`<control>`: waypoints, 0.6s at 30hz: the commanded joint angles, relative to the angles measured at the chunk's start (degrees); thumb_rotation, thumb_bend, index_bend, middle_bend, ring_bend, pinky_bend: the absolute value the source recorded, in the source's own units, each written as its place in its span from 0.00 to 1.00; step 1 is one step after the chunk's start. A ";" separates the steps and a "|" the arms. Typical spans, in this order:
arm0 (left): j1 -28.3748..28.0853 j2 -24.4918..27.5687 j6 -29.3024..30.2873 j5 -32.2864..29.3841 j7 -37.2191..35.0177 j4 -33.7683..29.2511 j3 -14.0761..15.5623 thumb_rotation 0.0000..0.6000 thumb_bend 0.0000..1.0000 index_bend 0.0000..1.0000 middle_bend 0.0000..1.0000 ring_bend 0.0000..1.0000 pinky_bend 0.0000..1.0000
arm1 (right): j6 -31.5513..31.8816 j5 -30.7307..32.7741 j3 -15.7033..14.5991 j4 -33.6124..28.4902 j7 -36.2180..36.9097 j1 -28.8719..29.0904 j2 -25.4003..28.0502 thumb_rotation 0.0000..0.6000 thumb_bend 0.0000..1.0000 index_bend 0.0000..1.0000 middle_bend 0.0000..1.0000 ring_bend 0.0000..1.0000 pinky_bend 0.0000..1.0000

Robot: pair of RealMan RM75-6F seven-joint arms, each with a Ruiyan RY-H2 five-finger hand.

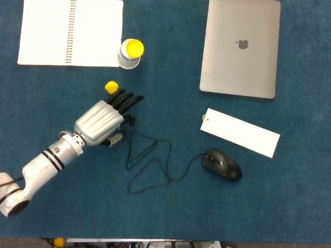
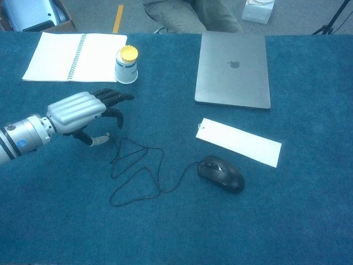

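Observation:
My left hand [image 1: 101, 121] [image 2: 77, 112] hovers low over the blue table with its fingers spread, holding nothing. It covers the plug end of the black cable [image 1: 144, 135] [image 2: 135, 143], which loops right to a black mouse [image 1: 221, 164] [image 2: 221, 173]. I cannot tell whether the thumb touches the plug. A small yellow ball [image 1: 110, 87] lies just beyond the fingertips; the fingers hide it in the chest view. My right hand shows in neither view.
A white cup with a yellow lid [image 1: 130, 53] [image 2: 126, 64] stands beside an open spiral notebook [image 1: 70, 32] [image 2: 74, 55] at the far left. A closed grey laptop [image 1: 240, 46] [image 2: 233, 69] lies far right, a white card [image 1: 240, 132] [image 2: 239, 142] below it.

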 commanded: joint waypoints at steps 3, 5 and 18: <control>0.14 -1.65 1.31 0.67 -1.15 2.37 1.13 1.00 0.33 0.41 0.00 0.00 0.00 | 0.29 0.04 -0.02 -0.22 -0.12 -0.22 0.25 1.00 0.37 0.70 0.49 0.34 0.41; -0.13 -2.27 1.22 0.79 -1.35 3.19 1.45 1.00 0.33 0.41 0.00 0.00 0.00 | 0.39 0.10 -0.06 -0.25 -0.12 -0.34 0.33 1.00 0.37 0.70 0.49 0.34 0.41; -1.13 -5.04 1.28 0.84 -2.84 8.82 2.92 1.00 0.33 0.44 0.00 0.00 0.00 | 0.46 0.44 -0.01 -0.55 -0.67 -0.56 0.51 1.00 0.37 0.70 0.49 0.34 0.41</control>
